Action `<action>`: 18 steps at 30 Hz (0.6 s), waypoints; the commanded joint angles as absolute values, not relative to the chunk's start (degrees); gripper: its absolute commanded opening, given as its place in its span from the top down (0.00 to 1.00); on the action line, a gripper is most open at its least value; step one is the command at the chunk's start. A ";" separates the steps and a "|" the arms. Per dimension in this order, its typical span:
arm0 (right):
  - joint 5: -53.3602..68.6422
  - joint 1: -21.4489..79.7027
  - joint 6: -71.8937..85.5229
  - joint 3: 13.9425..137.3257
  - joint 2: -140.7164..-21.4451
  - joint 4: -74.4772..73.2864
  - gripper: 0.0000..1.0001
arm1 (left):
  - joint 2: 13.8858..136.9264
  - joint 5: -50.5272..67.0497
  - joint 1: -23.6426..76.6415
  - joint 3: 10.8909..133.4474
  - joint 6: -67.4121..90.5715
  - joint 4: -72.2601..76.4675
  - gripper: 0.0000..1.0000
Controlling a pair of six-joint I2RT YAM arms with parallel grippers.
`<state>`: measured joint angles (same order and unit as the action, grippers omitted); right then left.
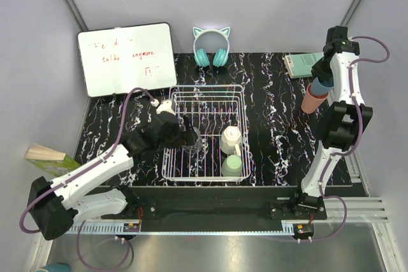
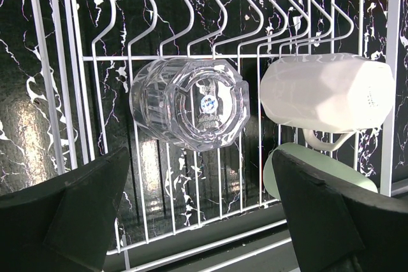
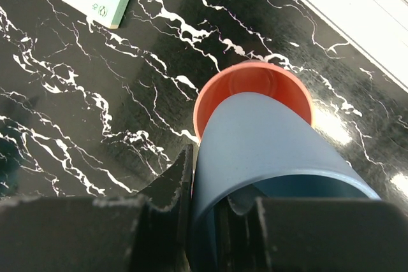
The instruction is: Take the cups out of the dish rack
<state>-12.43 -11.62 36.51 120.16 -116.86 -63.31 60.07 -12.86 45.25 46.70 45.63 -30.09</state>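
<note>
The white wire dish rack (image 1: 207, 86) stands mid-table. In it lie a clear glass (image 1: 193, 139), a cream-white mug (image 1: 231, 137) and a sage-green cup (image 1: 232, 167). My left gripper (image 1: 187, 135) hovers open over the rack's left half. The glass (image 2: 189, 103) is just ahead of its fingers (image 2: 70, 211); the mug (image 2: 325, 93) and green cup (image 2: 322, 167) lie to the right. My right gripper (image 1: 324, 73) is shut on the wall of a light blue cup (image 3: 274, 151), one finger (image 3: 175, 183) outside, one inside. The blue cup's base meets the mouth of the salmon-pink cup (image 3: 220, 90), which stands at far right (image 1: 311, 102).
A whiteboard (image 1: 126, 58) leans at the back left, with teal cat-ear headphones (image 1: 211, 46) behind the rack. A pale green box (image 1: 303, 63) lies beside the salmon cup. A green book (image 1: 48, 157) sits at the left edge.
</note>
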 commanded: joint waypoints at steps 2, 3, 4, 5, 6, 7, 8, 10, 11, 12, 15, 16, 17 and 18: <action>-11.43 -11.34 35.60 118.66 -116.45 -57.75 1.00 | 60.29 -13.10 45.18 46.58 45.70 -27.60 0.01; -11.16 -11.34 35.51 117.87 -116.63 -57.14 1.00 | 60.47 -13.10 45.18 46.58 45.70 -27.60 0.01; -10.81 -11.34 35.51 117.43 -116.72 -56.78 1.00 | 60.56 -13.10 45.18 46.50 45.79 -27.42 0.01; -10.72 -11.42 35.51 116.99 -116.81 -56.52 1.00 | 60.64 -13.01 45.09 46.41 45.79 -27.33 0.01; -10.64 -11.34 35.51 116.29 -117.07 -56.17 1.00 | 60.82 -12.92 45.09 46.49 45.88 -27.33 0.01; -10.63 -11.34 35.51 116.02 -117.16 -56.08 0.95 | 61.08 -12.75 45.17 46.41 45.88 -27.25 0.01; -10.37 -11.34 35.33 115.84 -117.33 -55.99 0.90 | 61.26 -12.57 45.09 46.58 45.88 -27.25 0.01; -9.85 -11.34 35.24 115.31 -117.51 -55.81 0.80 | 61.44 -12.66 45.18 46.67 45.97 -27.25 0.01; -9.58 -11.34 35.16 115.14 -117.51 -55.64 0.77 | 61.44 -12.66 45.18 46.67 45.97 -27.33 0.01; -9.41 -11.34 35.16 114.79 -117.34 -55.37 0.73 | 61.52 -12.66 45.18 46.58 46.05 -27.25 0.01; -8.79 -11.34 35.07 115.13 -116.55 -55.02 0.66 | 61.44 -12.31 45.09 46.76 46.14 -27.25 0.01; -8.44 -11.34 35.24 115.31 -116.28 -54.93 0.64 | 61.52 -12.22 45.09 46.67 46.14 -27.33 0.01; -8.00 -11.34 35.16 115.92 -115.58 -54.93 0.63 | 61.44 -12.22 45.09 46.67 46.14 -27.33 0.01; -7.21 -11.34 35.59 116.19 -115.23 -54.93 0.62 | 61.35 -12.13 45.09 46.84 46.14 -27.33 0.01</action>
